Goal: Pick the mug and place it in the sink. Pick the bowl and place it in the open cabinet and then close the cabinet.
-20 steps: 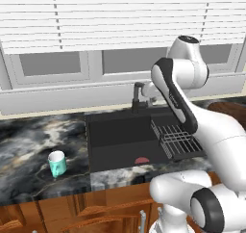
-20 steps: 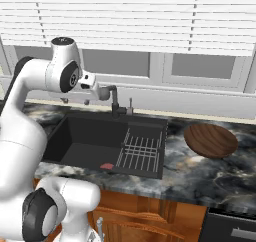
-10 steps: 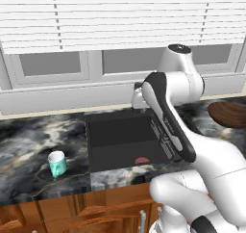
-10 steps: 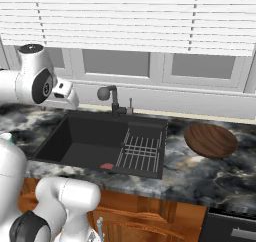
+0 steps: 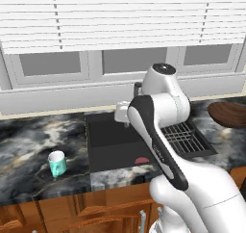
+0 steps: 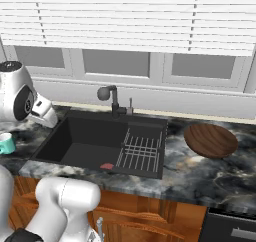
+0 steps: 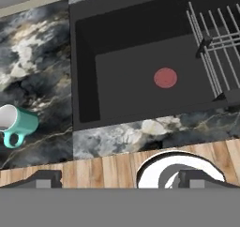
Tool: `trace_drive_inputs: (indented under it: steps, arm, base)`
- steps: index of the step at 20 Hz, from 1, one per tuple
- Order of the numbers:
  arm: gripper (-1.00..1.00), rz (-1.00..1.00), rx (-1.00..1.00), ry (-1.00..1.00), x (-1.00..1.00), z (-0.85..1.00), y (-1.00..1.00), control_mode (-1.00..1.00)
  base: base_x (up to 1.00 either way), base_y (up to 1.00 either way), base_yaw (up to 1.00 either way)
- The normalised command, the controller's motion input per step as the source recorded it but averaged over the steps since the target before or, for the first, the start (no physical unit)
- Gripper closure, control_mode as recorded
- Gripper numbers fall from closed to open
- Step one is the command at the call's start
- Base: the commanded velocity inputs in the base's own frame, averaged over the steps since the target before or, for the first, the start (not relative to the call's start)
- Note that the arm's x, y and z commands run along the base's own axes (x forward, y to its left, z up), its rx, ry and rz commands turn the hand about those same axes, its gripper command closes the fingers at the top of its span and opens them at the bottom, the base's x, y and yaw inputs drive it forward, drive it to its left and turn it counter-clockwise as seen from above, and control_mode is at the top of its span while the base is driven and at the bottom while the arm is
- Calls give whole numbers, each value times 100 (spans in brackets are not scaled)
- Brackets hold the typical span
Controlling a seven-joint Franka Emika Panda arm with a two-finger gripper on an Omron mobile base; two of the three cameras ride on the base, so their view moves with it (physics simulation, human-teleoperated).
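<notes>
The teal mug [image 5: 56,163] stands upright on the marble counter left of the black sink [image 5: 111,148]; it also shows as the mug [image 6: 6,143] and the mug [image 7: 16,123]. The brown wooden bowl [image 6: 210,140] lies on the counter right of the sink, and again as the bowl [image 5: 229,114]. My gripper [image 7: 121,180] is open and empty, looking down on the sink's front left part, with the mug off to its left and well apart. My wrist [image 5: 122,112] hangs above the basin's left side. The cabinet is out of view.
A dark faucet [image 6: 111,97] rises behind the basin. A grey wire rack [image 6: 141,153] fills its right side, and a red drain disc [image 7: 165,78] lies on its floor. Wooden under-counter fronts [image 7: 103,172] run along the counter's near edge.
The arm has swung left from the faucet side across the sink, towards the mug's end. Its fingers have spread a little wider. Mug and bowl have stayed put.
</notes>
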Motion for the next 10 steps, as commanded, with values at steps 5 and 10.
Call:
trace_drive_inputs:
  steps: [5,10]
  arm:
    - [-100,-8,1,1,-16,-40,50,-100]
    - [-100,-4,-5,2,-4,-10,55,-100]
  base:
    - [0,0,0]
    - [0,0,0]
